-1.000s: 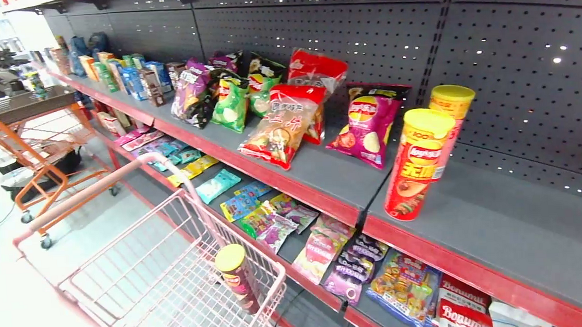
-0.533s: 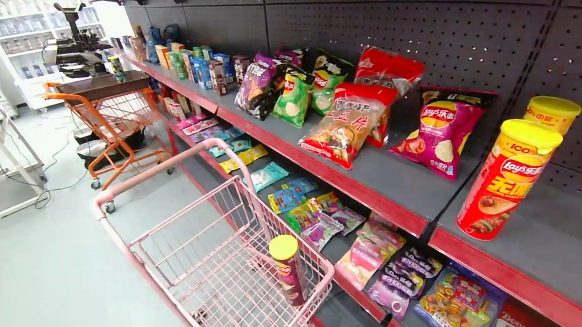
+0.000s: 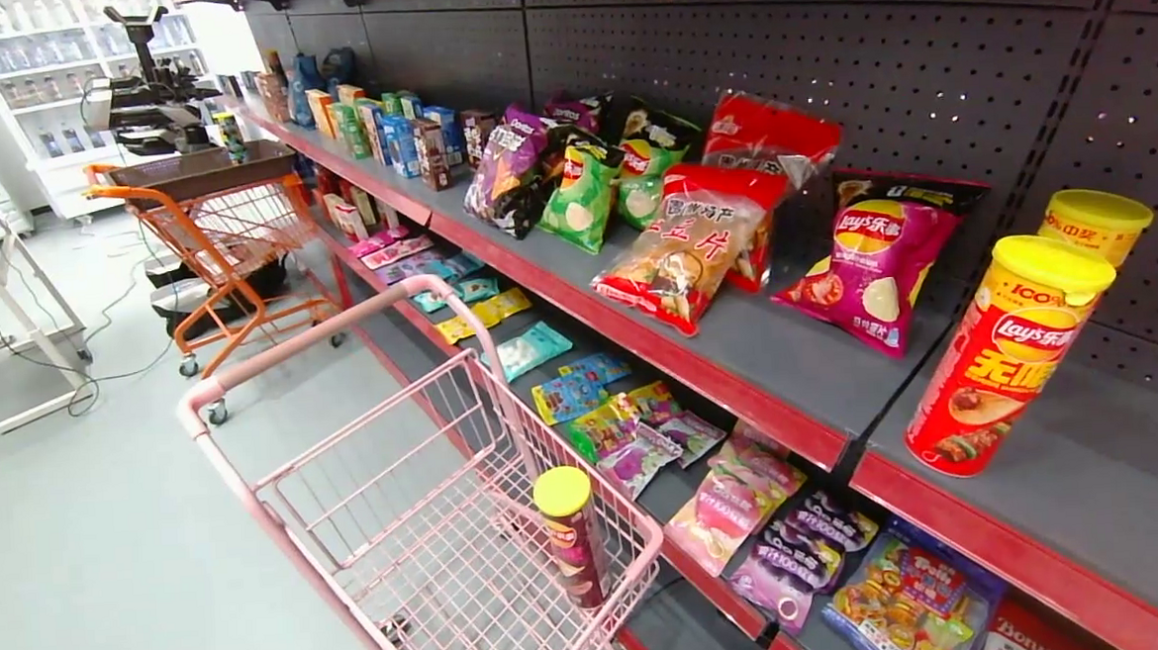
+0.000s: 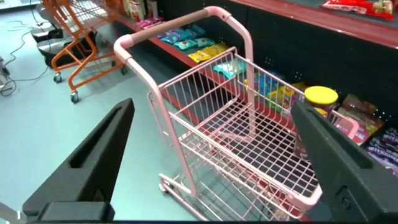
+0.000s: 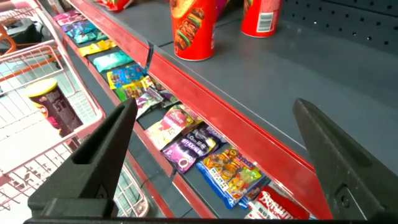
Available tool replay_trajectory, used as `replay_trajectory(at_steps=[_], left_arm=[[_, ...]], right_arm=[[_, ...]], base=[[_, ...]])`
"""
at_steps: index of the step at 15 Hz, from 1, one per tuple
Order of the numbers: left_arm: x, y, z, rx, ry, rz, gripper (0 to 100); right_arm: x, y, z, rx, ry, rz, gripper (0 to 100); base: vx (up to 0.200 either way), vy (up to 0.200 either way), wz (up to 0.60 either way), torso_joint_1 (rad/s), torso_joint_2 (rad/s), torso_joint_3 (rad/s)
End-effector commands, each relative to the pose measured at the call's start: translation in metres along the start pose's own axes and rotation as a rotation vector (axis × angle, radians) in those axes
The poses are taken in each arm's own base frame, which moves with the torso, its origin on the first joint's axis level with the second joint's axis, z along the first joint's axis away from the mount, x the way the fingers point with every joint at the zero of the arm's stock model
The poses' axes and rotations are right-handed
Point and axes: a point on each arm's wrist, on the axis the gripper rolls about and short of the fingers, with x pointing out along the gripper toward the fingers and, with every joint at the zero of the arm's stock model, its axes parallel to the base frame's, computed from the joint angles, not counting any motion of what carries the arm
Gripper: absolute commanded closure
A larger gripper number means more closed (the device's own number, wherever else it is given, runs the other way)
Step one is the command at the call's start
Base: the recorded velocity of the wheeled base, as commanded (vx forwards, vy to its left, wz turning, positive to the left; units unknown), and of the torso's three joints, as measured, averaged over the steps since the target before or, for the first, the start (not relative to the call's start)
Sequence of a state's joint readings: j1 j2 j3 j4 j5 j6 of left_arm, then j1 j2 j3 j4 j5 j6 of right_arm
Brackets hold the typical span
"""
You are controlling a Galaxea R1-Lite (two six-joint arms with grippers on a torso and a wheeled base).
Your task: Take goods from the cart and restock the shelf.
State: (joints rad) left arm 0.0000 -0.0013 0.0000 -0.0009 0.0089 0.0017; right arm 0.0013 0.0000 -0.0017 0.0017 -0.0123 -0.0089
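Head view: the pink cart [image 3: 322, 333] sits in the lower centre of the frame. A yellow-lidded canister [image 3: 570, 533] stands upright in its corner nearest the shelf [image 3: 789, 363]. At right, 2 red canisters [image 3: 1012, 352] stand on the shelf. Left wrist view: the left end effector [image 4: 211, 112] is spread wide above the cart. Right wrist view: the right end effector [image 5: 216, 109] is spread wide before the shelf's red edge.

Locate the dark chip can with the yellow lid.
Head view, lower centre: the dark chip can stands in the pink wire cart, beside its shelf-side wall.
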Motion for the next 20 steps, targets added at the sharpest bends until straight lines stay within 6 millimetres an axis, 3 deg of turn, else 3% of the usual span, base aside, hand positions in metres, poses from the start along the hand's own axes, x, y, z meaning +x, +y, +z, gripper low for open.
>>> replay_trajectory(at_steps=[1,13,20], left_arm=[[0.0001,0.0,-0.0001,0.0,0.002,0.0,0],[0.0001,0.0,-0.0001,0.0,0.002,0.0,0],[0.0001,0.0,-0.0001,0.0,0.002,0.0,0]], right_arm=[[0.0,0.0,0.0,0.0,0.0,0.0,0],[0.0,0.0,0.0,0.0,0.0,0.002,0],[0.0001,0.0001,0.0,-0.002,0.002,0.003,0]], base=[[0.0,0.0,0.0,-0.1,0.22,0.129],[0.0,0.0,0.0,-0.144,0.36,0.212],[0.0,0.0,0.0,-0.189,0.52,0.329]])
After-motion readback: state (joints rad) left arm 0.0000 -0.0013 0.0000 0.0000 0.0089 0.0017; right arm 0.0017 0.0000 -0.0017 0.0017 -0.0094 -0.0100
